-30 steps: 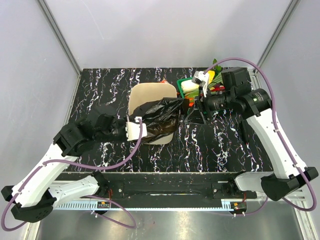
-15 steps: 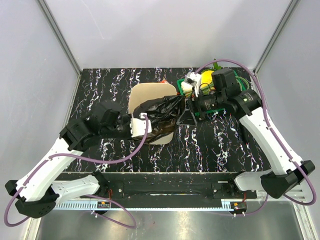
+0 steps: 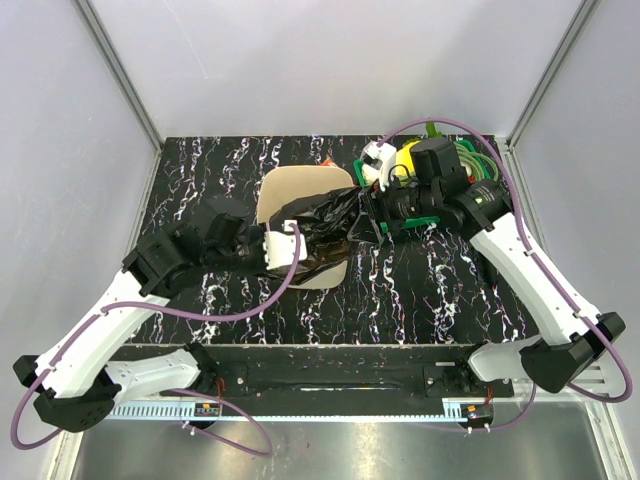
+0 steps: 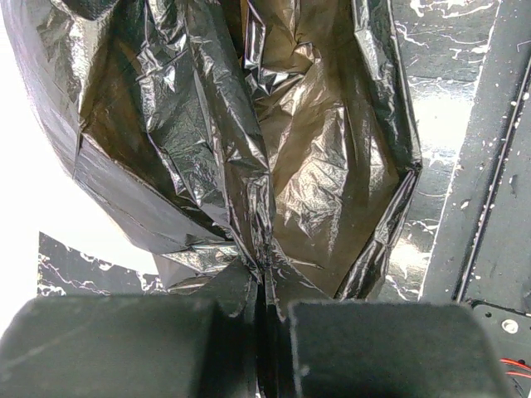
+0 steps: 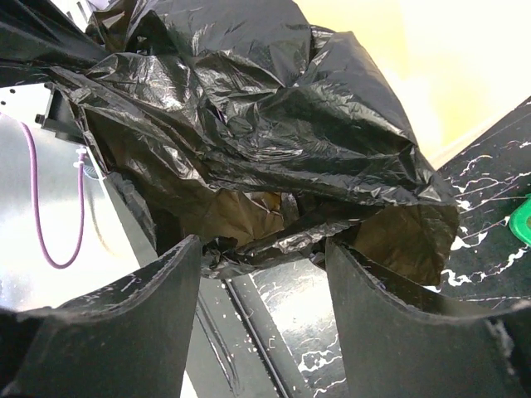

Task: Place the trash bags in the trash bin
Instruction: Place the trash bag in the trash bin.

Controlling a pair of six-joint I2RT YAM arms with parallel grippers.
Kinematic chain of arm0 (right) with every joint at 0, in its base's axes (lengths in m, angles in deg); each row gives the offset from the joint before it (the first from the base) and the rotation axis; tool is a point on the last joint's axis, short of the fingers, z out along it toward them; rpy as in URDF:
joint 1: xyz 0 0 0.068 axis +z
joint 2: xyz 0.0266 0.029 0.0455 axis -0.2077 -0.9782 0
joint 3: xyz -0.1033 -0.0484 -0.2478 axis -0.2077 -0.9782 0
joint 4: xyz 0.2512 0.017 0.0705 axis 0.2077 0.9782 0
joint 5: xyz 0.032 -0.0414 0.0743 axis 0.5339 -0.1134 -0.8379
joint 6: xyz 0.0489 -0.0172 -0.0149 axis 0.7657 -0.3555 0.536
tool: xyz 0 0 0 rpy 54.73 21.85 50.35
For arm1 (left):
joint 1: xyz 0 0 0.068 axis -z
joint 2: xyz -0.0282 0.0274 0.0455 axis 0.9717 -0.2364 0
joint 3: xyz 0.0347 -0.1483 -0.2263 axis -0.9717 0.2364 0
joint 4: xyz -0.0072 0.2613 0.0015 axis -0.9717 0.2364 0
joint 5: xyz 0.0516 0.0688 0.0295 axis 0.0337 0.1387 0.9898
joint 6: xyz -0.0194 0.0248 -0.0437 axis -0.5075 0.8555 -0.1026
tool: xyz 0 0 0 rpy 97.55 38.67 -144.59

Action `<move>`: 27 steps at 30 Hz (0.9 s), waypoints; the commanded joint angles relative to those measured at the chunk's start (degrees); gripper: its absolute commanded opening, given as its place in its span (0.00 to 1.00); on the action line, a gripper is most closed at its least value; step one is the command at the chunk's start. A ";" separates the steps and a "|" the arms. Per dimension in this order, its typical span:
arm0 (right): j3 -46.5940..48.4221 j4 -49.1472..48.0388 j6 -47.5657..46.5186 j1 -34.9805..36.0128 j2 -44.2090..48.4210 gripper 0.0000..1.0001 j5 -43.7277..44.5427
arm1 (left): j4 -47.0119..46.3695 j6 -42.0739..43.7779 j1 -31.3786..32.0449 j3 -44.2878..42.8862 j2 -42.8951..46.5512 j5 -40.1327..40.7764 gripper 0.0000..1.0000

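Black marbled table (image 3: 440,290), grey walls around it, both arms reaching in toward the middle.

- Left gripper (image 4: 264,292): jaws pressed together on a thin pleat of the trash bag (image 3: 325,225). The bite is narrow, only a ridge of glossy film at the very tips.
- Right gripper (image 5: 261,253): jaws stand well apart. Crumpled film bulges at their mouth, but neither finger presses on it, so it holds nothing.
- The bag is a large floppy sheet, bunched between the two claws. It drapes over the near-right part of the trash bin (image 3: 285,185) opening. Part of it appears to lie across the rim, not inside; how deep the rest hangs cannot be told.
- The bin stands upright, with its far-left interior uncovered.
- Green tray (image 3: 470,160) lies just behind the right wrist.

Risks, as I judge them:
- Slick film may slide out of the left pinch if the arm pulls sideways. The bag would then fall outside the rim.
- If the right claw closes here it may take only a loose fold, or nothing, and the bulk stays perched on the edge.
- Both arms tugging apart could stretch or tear the film, or drag on the rim and tip the tall bin.
- Trapped air may spring the bag back up once it is let go.
- The right elbow could knock the tray.
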State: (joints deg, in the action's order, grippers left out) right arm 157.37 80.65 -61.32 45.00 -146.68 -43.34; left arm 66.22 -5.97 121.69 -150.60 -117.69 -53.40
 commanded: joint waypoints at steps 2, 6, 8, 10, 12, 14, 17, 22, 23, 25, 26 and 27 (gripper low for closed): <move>1.67 -2.15 0.98 0.56 -0.07 0.67 0.74 | -1.86 -0.55 -0.19 -2.78 -0.47 -0.50 0.04; 5.44 0.23 -0.43 0.82 0.46 0.69 -0.05 | -1.86 -0.90 -0.19 -3.13 -0.74 -0.41 0.04; 6.77 1.54 -1.22 1.00 0.99 0.70 -0.75 | -2.04 -0.99 -0.19 -3.39 -1.00 -0.06 0.04; 6.69 1.90 -1.75 1.00 1.86 0.71 -0.58 | -2.04 -1.16 -0.19 -3.48 -1.44 -0.06 0.04; 5.81 2.08 -2.28 1.00 2.92 0.72 -0.23 | -1.95 -1.25 -0.19 -3.92 -1.79 -0.06 0.04; 4.58 1.99 -2.54 1.00 3.71 0.72 -0.31 | -1.95 -1.43 -0.19 -4.36 -2.49 -0.06 0.04; 2.65 1.64 -2.19 1.17 4.06 0.72 -0.66 | -1.95 -1.52 -0.19 -5.06 -3.28 -0.06 0.04; 0.89 0.76 -1.66 2.14 3.54 0.71 -1.19 | -1.86 -1.34 -0.19 -6.46 -4.34 0.55 0.04; 0.62 0.76 -1.75 2.40 3.45 0.71 -1.28 | -1.86 -1.34 -0.19 -6.64 -4.60 0.73 0.04; 0.44 0.58 -1.66 2.84 3.19 0.71 -1.11 | -1.78 -1.34 -0.19 -6.91 -4.87 0.73 0.04; 0.36 0.67 -1.66 2.93 3.27 0.71 -1.11 | -1.69 -1.43 -0.19 -7.08 -5.04 0.73 0.04; 0.27 0.67 -1.75 3.28 3.19 0.71 -0.93 | -1.69 -1.52 -0.28 -7.08 -5.22 0.90 0.04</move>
State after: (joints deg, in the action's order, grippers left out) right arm 157.67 82.70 -62.75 47.06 -143.67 -43.45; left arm 66.17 -6.64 121.69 -155.21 -122.50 -52.96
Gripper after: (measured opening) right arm 0.710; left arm 0.044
